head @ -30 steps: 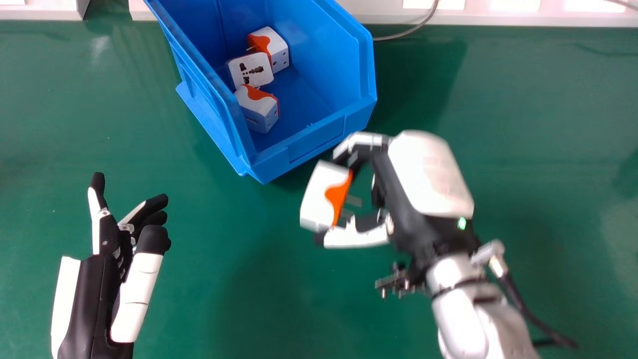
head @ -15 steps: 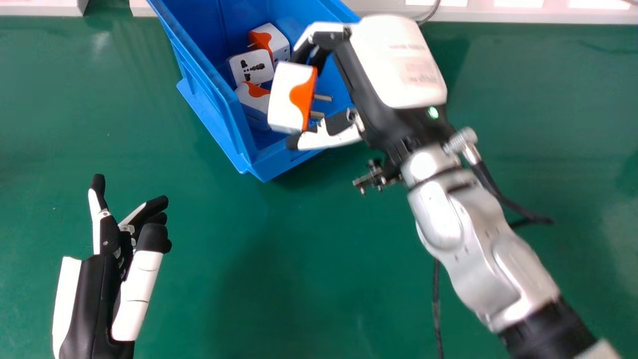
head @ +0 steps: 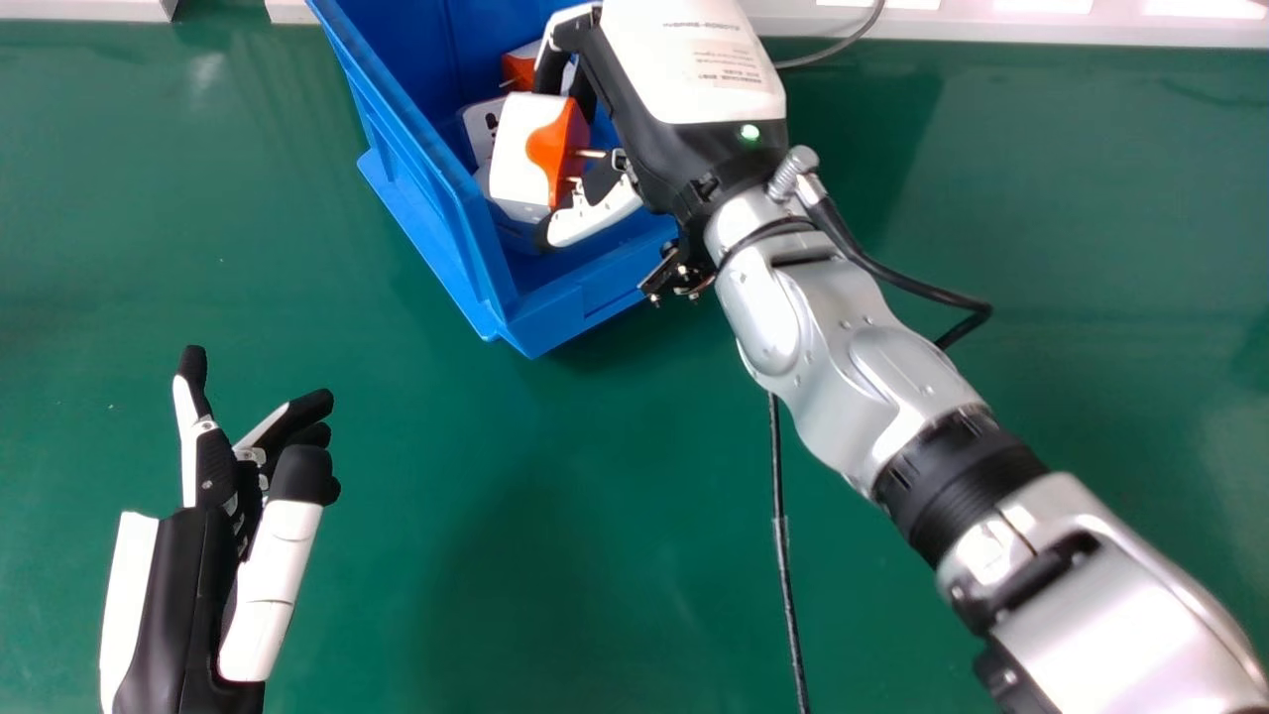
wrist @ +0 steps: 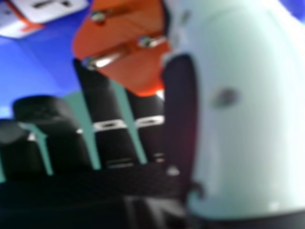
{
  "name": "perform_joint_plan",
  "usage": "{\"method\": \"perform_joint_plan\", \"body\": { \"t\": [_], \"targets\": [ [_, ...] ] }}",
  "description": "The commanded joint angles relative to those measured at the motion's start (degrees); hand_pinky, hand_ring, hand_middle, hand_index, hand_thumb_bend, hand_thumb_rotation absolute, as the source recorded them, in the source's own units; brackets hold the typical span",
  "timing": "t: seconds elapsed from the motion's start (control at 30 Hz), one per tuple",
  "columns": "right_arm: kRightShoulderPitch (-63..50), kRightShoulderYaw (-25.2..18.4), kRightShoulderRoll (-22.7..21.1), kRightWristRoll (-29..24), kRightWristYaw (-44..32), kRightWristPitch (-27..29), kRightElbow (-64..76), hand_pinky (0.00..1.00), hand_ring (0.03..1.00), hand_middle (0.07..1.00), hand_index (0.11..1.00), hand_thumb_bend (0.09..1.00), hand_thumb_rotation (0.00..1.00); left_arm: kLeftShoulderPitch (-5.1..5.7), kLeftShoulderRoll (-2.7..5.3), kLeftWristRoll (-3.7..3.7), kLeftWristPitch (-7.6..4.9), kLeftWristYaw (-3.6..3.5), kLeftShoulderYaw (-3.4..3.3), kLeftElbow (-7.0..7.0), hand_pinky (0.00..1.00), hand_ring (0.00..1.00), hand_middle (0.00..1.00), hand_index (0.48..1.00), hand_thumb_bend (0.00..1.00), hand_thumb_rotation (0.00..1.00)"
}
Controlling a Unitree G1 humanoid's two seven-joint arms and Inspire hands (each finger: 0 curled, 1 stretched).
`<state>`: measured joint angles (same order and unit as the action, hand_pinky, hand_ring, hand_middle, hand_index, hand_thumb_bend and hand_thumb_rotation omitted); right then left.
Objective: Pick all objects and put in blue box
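Over the open blue box [head: 585, 297], my right hand [head: 644, 109] has its fingers and thumb curled round a white and orange plug adapter [head: 523, 149]. Its metal pins face my palm. Other adapters lie in the box, partly hidden behind the held one: a white one [head: 480, 127] and one with an orange part [head: 518, 67]. In the right hand view the held adapter's orange pin face [wrist: 128, 43] is between the thumb and fingers of my right hand [wrist: 224, 119]; another adapter [wrist: 47, 9] lies beyond. My left hand [head: 203, 555] is open over the table at the left.
The green table [head: 476, 516] surrounds the box. A black cable [head: 783, 555] hangs below my right forearm. White frames [head: 991, 25] and a grey cable [head: 843, 42] run along the far edge.
My right hand has moved up and left in the head view with the adapter in its grasp, from in front of the box to over its inside. The left hand has stayed put.
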<state>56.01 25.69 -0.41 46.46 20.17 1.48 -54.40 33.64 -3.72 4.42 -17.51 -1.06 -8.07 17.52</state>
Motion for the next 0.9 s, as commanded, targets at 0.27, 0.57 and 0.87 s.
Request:
{"method": "perform_joint_plan", "body": {
  "t": [0.27, 0.57, 0.87],
  "targets": [
    [7.95, 3.65, 1.42, 1.05, 7.86, -0.8, -8.47, 0.36, 0.442, 0.471, 0.486, 0.514, 0.01, 1.45, 0.06, -0.36, -0.41, -0.11, 0.14, 2.41, 0.74, 0.83, 0.85, 0.888, 0.92, 0.98],
    [8.1, 6.23, 1.29, 1.83, 8.94, -2.71, -7.77, 0.78, 0.904, 0.964, 0.912, 0.368, 0.38, 1.66, -0.25, -0.75, 0.0, -0.42, -0.07, 2.66, 0.74, 0.83, 0.85, 0.886, 0.95, 0.98],
    [6.18, 5.11, 1.34, -0.03, 9.94, -3.75, -5.59, 0.82, 0.952, 1.0, 0.952, 0.342, 0.4, 0.69, -0.29, -0.48, -0.16, -0.23, 0.03, 1.69, 0.74, 0.83, 0.84, 0.883, 0.94, 0.98]
  ]
}}
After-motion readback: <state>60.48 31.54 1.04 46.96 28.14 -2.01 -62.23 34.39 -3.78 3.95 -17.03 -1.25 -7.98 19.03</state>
